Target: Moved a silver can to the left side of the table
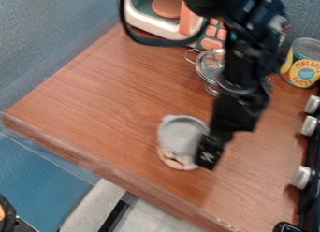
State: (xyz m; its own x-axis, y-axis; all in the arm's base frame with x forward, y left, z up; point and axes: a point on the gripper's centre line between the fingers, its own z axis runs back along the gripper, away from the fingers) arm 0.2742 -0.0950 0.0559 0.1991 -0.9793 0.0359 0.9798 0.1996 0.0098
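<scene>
A toy oven (147, 26) stands at the back of the table (94, 95). The can (181, 136) sits upright near the front edge, about mid-view. At its right side hangs the hand (207, 150), spread or pinching, one cannot tell. Behind is a strainer (208, 66), then a tin (303, 71), then knobs (301, 177)

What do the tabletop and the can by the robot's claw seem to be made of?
The tabletop looks like wood or wood-look laminate: reddish-brown, with streaky grain. The can is probably metal, judging by its dull silvery-grey round end.
</scene>
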